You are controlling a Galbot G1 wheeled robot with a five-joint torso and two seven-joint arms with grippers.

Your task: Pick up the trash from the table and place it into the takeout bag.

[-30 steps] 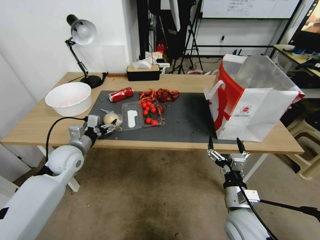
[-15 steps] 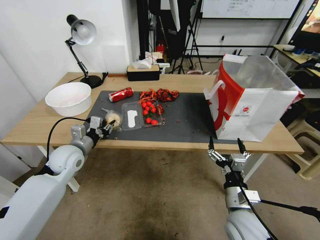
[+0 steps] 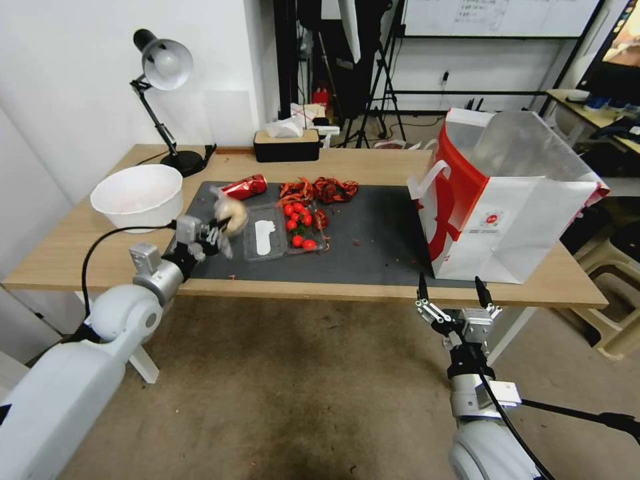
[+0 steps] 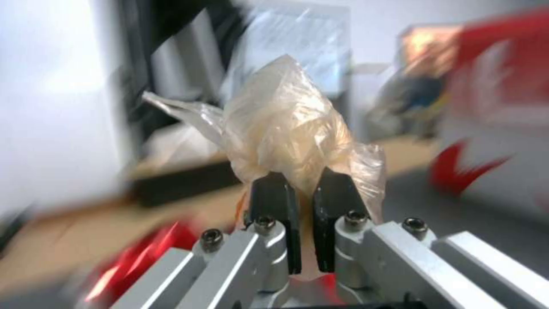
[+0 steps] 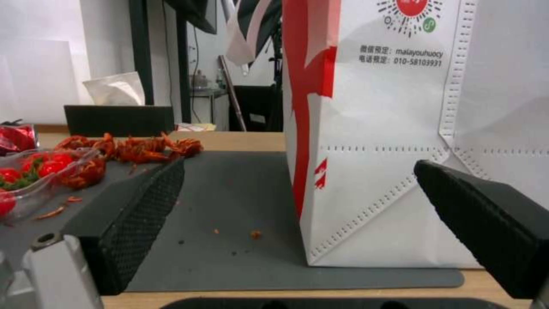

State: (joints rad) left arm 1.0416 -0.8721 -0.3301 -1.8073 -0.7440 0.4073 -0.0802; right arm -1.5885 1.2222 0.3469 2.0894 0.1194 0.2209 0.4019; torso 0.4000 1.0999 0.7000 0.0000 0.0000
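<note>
Plastic-wrapped bun (image 4: 286, 128) clamped in left end effector (image 4: 300, 201) above mat, right end effector (image 3: 452, 288) spread apart.

Office or lab, whiteboard (image 3: 500, 17), tripods (image 3: 383, 87), desk lamp (image 3: 162, 100)

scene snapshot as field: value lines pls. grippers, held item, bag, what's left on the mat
left gripper: shut on the plastic-wrapped bun, raised above the dark grey mat near its left end
right gripper: open, holding nothing, just in front of the table front edge, in front of the takeout bag
takeout bag: upright at the mat's right end, mouth open
on mat: red soda can lying on its side, clear tray of cherry tomatoes, red shell scraps
off mat: big white bowl, on the table's left
</note>
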